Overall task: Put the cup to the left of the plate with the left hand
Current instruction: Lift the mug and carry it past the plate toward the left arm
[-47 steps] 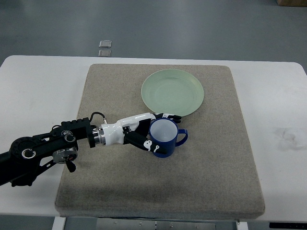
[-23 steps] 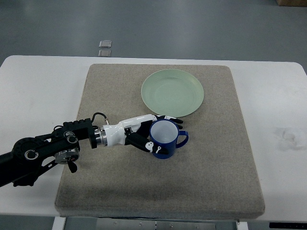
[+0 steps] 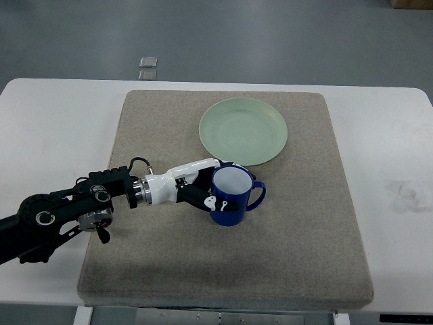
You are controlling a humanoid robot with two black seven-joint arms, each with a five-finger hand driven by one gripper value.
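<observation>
Left hand (image 3: 203,189) clamps the blue cup (image 3: 230,195), whose body hides most fingers, below the plate (image 3: 243,130).

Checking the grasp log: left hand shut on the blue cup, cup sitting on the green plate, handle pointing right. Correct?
Not quite. The top view shows the blue cup on the mat, just below the green plate, not on it. The rest holds: left hand shut on the cup, handle pointing right.
</observation>
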